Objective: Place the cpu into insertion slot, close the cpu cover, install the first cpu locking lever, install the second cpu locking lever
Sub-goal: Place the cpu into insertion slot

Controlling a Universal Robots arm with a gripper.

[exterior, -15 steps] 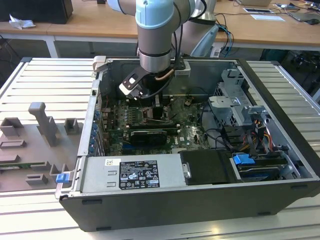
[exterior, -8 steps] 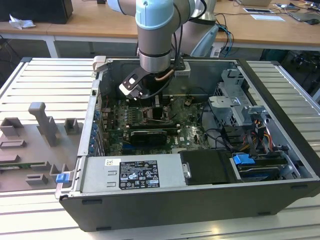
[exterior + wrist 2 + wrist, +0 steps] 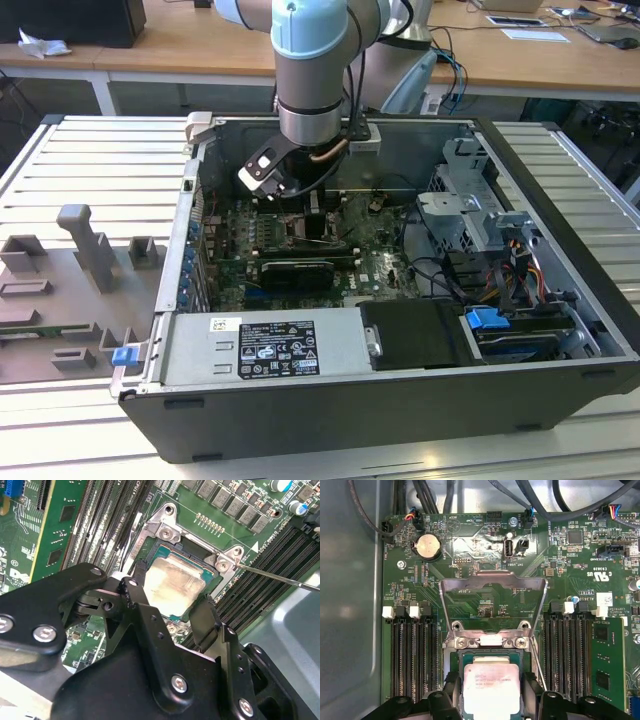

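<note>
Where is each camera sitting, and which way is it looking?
Exterior view: stands off the arm, above the open computer case, looking down into it; the arm reaches in.
First wrist view: rides on the arm, facing the green board, with the raised cover beyond the chip; the gripper straddles the chip.
Second wrist view: rides on the arm, looking slantwise past the gripper at the chip.
Both wrist views share the chip and the gripper.

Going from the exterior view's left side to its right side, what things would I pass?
Grey plastic fixture → computer case's side wall → gripper → silvery drive cage → coloured wires.
</note>
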